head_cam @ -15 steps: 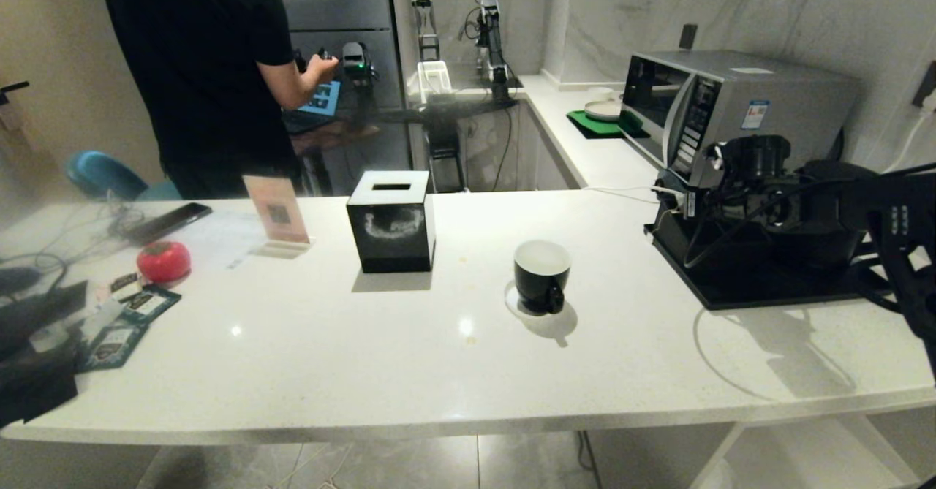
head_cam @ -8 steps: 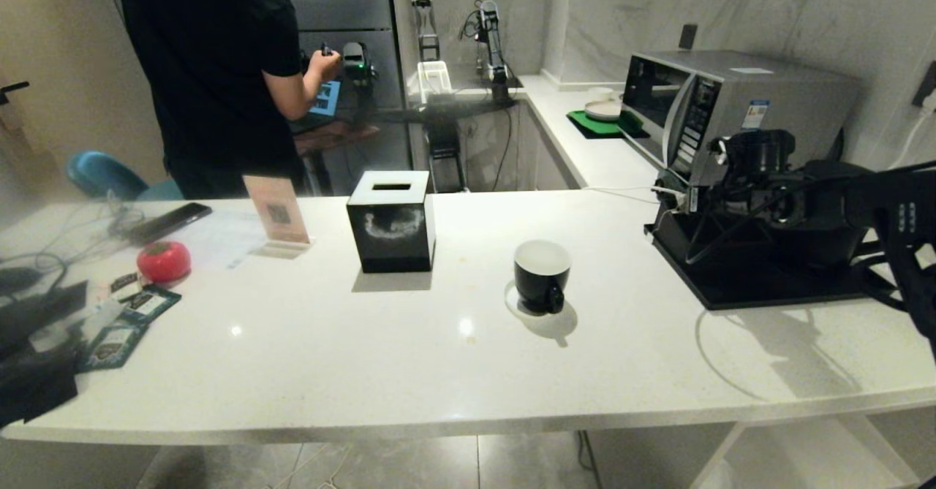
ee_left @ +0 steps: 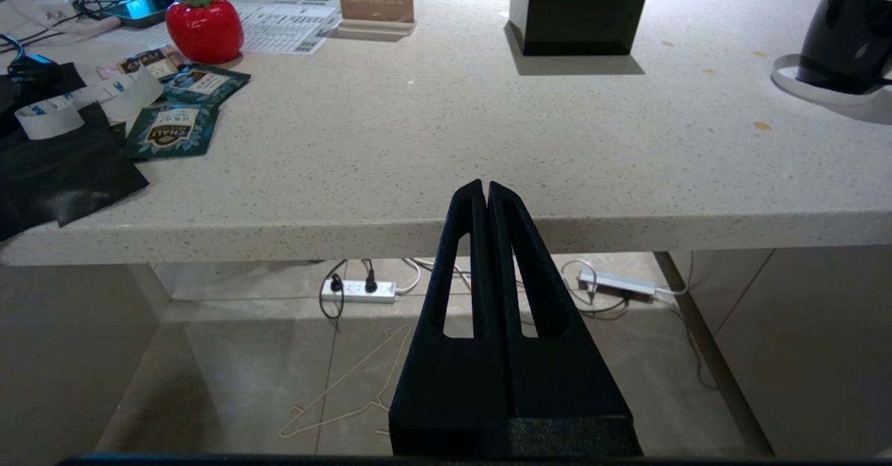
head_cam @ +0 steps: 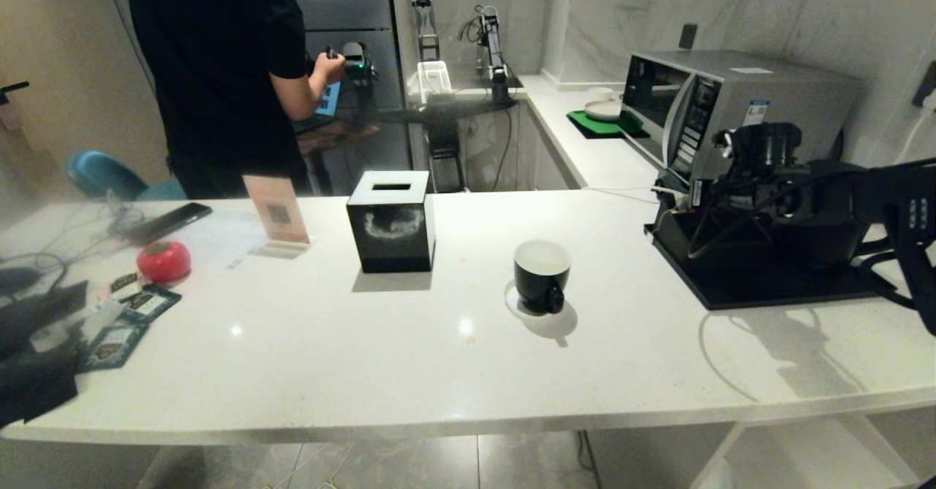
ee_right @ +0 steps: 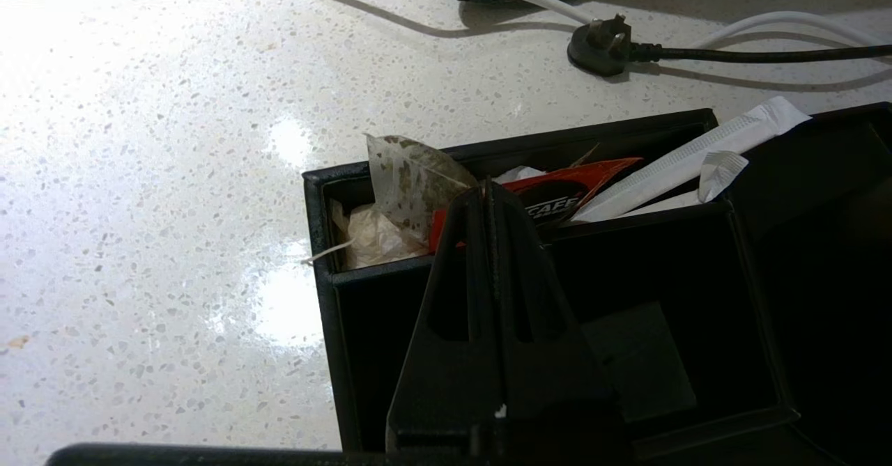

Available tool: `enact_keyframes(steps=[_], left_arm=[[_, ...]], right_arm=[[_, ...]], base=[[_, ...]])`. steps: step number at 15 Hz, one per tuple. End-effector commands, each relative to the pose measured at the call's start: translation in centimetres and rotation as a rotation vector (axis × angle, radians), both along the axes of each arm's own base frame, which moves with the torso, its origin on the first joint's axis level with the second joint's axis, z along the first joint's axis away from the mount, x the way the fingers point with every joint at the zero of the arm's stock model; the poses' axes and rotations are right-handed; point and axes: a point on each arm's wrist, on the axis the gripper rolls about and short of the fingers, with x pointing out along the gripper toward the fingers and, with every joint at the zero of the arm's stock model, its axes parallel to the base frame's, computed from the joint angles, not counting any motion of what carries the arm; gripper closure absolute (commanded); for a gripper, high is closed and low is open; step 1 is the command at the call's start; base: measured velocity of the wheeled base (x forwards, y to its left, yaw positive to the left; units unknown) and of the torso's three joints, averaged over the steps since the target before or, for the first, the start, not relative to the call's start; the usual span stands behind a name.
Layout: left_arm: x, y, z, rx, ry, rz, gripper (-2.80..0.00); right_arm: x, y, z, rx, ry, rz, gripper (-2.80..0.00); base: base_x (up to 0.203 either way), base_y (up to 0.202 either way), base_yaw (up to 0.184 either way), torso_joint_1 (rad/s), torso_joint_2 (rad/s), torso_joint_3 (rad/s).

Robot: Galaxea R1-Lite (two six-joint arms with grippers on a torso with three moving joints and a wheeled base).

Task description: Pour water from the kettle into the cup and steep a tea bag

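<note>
Lying left of the closed left claw [ee_left: 486, 189], green sachets [ee_left: 172, 129] read "CHALI"; right claw [ee_right: 489, 189] closed.

The kettle cannot be made out in any view; in the head view the right arm [head_cam: 819, 196] covers most of the black tray [head_cam: 738, 292] and whatever stands on it. The right gripper's [ee_right: 488, 191] closed tips overlap the tea bag [ee_right: 408, 180], so whether they pinch it cannot be told. An orange sachet [ee_right: 571, 184] behind them shows only part of its lettering. The cup [ee_left: 847, 37] is cut by the left wrist picture's edge — its rim and handle are partly out of frame. The person [head_cam: 219, 72] is cropped at the shoulders, and the small thing in the hand is too small to name. The packets [head_cam: 121, 335] at the counter's far left are unreadable from the head — dark cloth hides part of them.
</note>
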Motion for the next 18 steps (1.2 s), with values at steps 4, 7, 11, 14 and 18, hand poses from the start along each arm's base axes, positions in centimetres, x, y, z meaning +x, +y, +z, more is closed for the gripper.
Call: enact_keyframes(steps=[4,7,11,14,18], left_arm=[[0.0,0.0,0.0,0.000,0.000,0.001,0.00],[0.0,0.0,0.0,0.000,0.000,0.001,0.00],[0.0,0.0,0.0,0.000,0.000,0.001,0.00],[0.0,0.0,0.0,0.000,0.000,0.001,0.00],[0.0,0.0,0.0,0.000,0.000,0.001,0.00]], right_arm=[[-0.1,0.0,-0.1,-0.010,0.005,-0.025,0.00],[0.0,-0.2,-0.4,-0.013,0.010,-0.036,0.00],[0.3,-0.6,-0.8,-0.016,0.003,-0.043,0.00],[0.3,-1.1,-1.1,-0.020,0.009,-0.050,0.00],[0.4,-1.7,-1.5,-0.021,0.017,-0.063,0.00]], base=[[0.000,0.000,0.000,0.000,0.00,0.000],[0.000,0.000,0.000,0.000,0.00,0.000],[0.000,0.000,0.000,0.000,0.00,0.000],[0.000,0.000,0.000,0.000,0.00,0.000],[0.000,0.000,0.000,0.000,0.00,0.000]])
